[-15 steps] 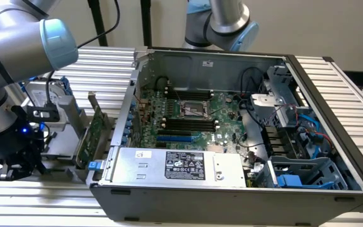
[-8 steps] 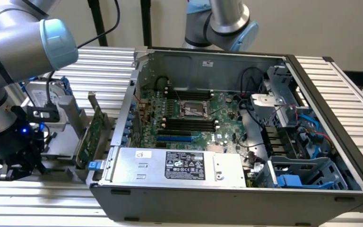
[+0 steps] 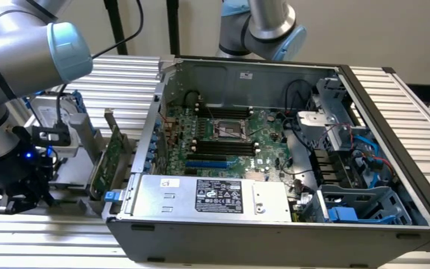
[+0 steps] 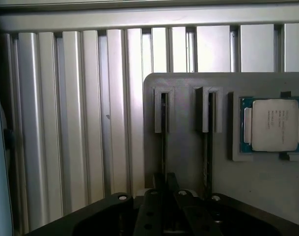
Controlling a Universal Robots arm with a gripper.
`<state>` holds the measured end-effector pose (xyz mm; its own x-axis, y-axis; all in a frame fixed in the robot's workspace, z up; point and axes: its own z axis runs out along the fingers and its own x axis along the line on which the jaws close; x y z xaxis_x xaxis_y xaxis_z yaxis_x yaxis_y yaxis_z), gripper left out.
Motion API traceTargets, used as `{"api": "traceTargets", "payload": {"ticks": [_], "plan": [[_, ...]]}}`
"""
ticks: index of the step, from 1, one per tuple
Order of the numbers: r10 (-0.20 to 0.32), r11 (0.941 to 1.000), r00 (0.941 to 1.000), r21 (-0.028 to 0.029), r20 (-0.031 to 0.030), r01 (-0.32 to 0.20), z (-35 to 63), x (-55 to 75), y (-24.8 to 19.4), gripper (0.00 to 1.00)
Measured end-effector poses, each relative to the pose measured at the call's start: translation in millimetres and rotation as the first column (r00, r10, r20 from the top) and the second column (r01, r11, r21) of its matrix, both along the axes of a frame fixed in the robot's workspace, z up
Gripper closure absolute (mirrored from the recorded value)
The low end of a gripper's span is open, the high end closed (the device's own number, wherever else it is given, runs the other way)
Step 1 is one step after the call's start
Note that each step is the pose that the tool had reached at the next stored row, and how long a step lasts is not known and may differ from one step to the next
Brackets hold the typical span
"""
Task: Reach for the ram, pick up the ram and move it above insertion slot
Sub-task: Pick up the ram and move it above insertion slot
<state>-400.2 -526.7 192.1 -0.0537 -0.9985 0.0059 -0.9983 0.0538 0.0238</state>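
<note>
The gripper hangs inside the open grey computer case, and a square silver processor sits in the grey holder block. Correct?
No. The exterior view shows the gripper outside the open grey computer case, on that view's left, at the grey holder block. The square silver processor does sit in that block.

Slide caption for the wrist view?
Wrist view: hand over gray fixture, two narrow slots beside a CPU chip.

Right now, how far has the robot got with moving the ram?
Early. Done: the gripper is down at the gray holder, right over a ram standing edgewise. In hand: the pickup; whether it is gripped, I cannot tell. Left: the ram is not yet over the board's slots in the case.
</note>
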Motion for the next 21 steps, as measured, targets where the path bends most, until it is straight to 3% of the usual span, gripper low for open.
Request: {"api": "traceTargets", "payload": {"ticks": [12,21], "plan": [[-0.003,1.0000,1.0000,0.0003,0.0004,0.003,0.3,0.1,0.0,0.86],[-0.003,1.0000,1.0000,0.0001,0.0001,0.003,11.3,0.1,0.0,0.86]]}}
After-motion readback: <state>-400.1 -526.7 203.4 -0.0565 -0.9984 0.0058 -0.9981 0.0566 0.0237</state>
